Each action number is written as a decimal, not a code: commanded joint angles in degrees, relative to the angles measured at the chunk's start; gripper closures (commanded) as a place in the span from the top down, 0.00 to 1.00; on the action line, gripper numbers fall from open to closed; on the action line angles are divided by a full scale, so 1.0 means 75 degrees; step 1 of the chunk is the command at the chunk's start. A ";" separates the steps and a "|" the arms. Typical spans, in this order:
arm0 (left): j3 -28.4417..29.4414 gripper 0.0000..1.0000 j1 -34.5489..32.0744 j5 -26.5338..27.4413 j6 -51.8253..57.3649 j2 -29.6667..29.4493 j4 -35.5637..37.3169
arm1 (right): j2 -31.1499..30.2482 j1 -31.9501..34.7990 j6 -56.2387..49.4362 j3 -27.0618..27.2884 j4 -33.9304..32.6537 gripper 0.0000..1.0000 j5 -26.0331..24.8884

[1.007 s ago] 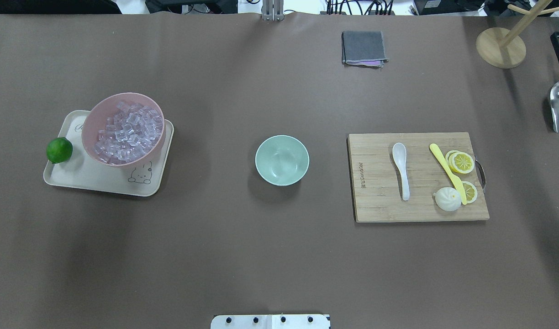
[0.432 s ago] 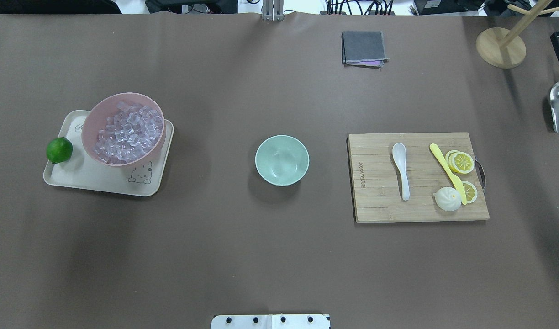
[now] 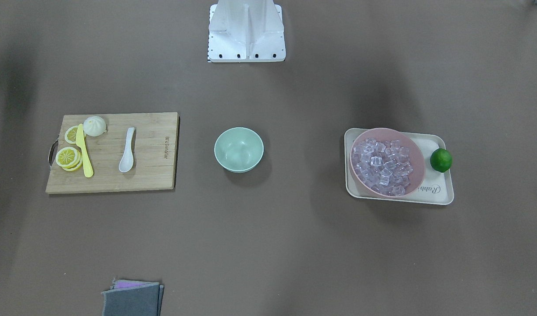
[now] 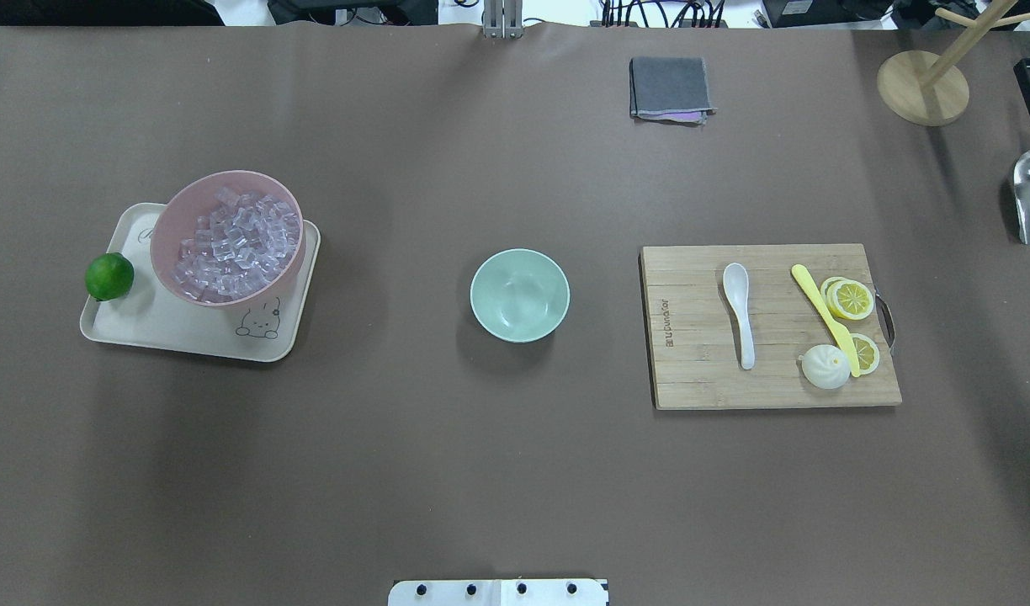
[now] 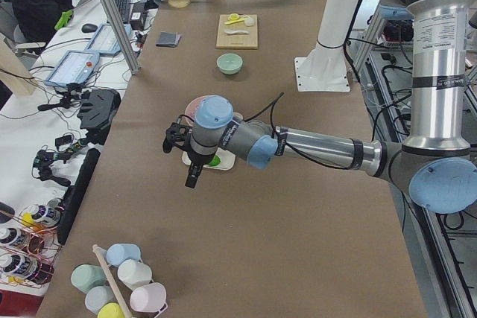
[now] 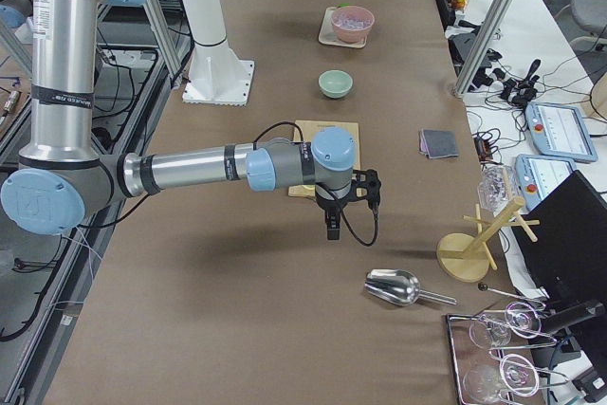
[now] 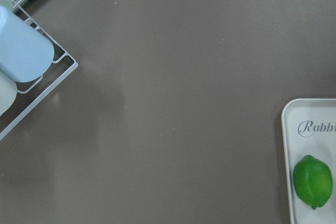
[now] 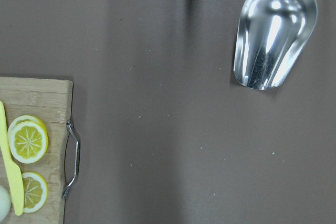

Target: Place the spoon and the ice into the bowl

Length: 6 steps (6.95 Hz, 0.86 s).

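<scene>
- Presently the left gripper (image 5: 191, 176) hangs over bare table, and I cannot tell how its jaws stand; the ice (image 4: 233, 244), heaped in a pink bowl (image 4: 172, 220), lies just beyond it.
- Likewise unreadable, the right gripper (image 6: 333, 228) hovers just off the cutting board (image 4: 692, 337) that bears the spoon (image 4: 738, 313).
- Between both grippers, well apart from each, sits the bowl (image 4: 519, 295).

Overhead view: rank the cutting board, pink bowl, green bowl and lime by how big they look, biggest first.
1. cutting board, clearly largest
2. pink bowl
3. green bowl
4. lime, smallest
</scene>
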 commanded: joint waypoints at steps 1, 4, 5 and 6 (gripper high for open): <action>-0.0159 0.98 0.1069 -0.0074 -0.0730 -0.0774 -0.0683 | 0.0224 0.0000 0.0019 0.0133 0.0009 1.00 0.0007; -0.0031 0.98 0.2676 -0.0075 -0.2269 -0.1710 -0.1766 | 0.0249 0.0000 0.0055 0.0053 -0.0003 1.00 0.0472; 0.0237 0.98 0.3284 0.0215 -0.2293 -0.2158 -0.1707 | 0.0296 0.0000 0.0055 0.0063 -0.0003 1.00 0.0474; 0.0402 0.98 0.3476 0.0868 -0.2444 -0.2266 -0.1718 | 0.0354 0.0000 0.0066 0.0052 0.0044 1.00 0.0498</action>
